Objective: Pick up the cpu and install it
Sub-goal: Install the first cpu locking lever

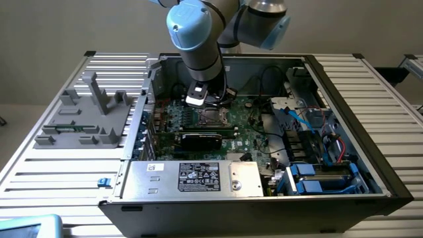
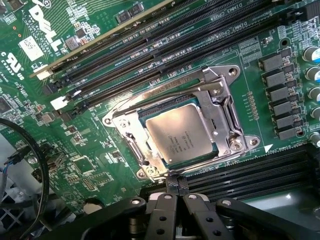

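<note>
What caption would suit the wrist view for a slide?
The cpu lies inside the metal-framed socket on the green motherboard, with the shut gripper close above its edge.

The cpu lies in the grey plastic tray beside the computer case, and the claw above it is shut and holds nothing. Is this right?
Not quite. The cpu lies in the metal-framed socket on the green motherboard, not in the tray, as the wrist view shows. The rest stands: the claw above it is shut and holds nothing.
</note>
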You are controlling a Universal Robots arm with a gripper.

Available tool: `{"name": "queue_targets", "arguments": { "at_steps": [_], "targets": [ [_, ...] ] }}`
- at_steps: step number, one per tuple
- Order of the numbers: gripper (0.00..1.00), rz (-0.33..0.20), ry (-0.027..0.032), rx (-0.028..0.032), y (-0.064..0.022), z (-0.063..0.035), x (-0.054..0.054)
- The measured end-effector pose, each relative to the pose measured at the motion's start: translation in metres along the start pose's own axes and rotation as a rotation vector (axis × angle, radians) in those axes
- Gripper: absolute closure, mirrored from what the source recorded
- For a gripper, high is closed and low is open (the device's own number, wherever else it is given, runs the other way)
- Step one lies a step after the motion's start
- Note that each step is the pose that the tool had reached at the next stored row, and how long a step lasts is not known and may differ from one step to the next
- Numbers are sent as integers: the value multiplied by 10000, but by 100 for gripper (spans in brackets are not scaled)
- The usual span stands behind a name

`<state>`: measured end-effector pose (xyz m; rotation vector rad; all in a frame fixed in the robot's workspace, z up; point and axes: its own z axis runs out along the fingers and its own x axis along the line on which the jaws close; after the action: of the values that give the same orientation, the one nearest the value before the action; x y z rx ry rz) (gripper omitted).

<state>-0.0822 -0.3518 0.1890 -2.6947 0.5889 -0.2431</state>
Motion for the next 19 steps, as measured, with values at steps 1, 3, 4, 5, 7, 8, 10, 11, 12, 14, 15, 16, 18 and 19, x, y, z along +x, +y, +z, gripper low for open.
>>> {"name": "queue_targets", "arguments": {
  "at_steps": [1, 3, 4, 5, 7, 8, 10, 11, 12, 14, 15, 16, 18, 19],
  "targets": [
    [89, 0, 1, 0, 0, 0, 0],
    [89, 1, 0, 0, 1, 0, 1],
    [89, 1, 0, 0, 2, 0, 1],
    [89, 0, 0, 0, 2, -1, 2],
    [89, 1, 1, -1, 3, -1, 2],
    [89, 0, 1, -2, 4, -1, 2],
    [89, -1, -1, -3, 5, 1, 1],
    [89, 0, 0, 0, 6, 4, 0],
    [89, 0, 0, 1, 7, 8, 0],
    [89, 0, -1, -3, 9, 9, 0],
    [89, 1, -1, -2, 9, 9, 0],
    [89, 1, -1, -2, 9, 10, 0],
    [89, 3, -3, 6, 8, 11, 0],
    [89, 3, -4, 10, 8, 11, -1]
  ]
}}
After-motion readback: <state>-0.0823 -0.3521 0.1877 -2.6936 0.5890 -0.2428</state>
